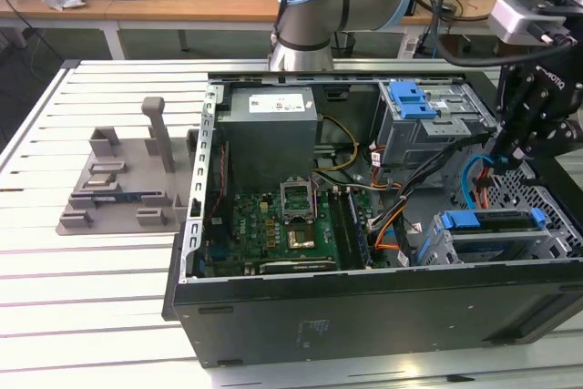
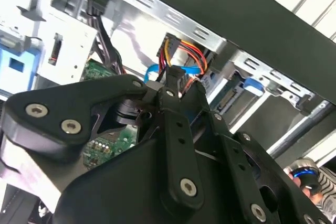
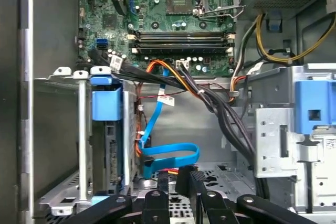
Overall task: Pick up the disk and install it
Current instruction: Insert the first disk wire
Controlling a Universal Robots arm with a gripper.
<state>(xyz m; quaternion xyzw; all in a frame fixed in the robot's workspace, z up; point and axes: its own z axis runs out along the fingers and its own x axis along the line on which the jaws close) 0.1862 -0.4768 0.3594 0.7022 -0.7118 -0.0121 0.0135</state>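
Flat blue-railed disk (image 1: 495, 232), perforated grey metal cage (image 1: 434, 246)

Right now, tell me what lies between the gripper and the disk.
In the first wrist view, a looped blue cable lies between gripper and disk.

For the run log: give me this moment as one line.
gripper: inside open case | disk: in drive cage, apart from gripper

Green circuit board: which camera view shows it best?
The first wrist view: the circuit board faces the camera, sockets and slots plain. The exterior view has it smaller and slanted. The second wrist view has small green patches behind the pincer; whether they are this board, I cannot tell.
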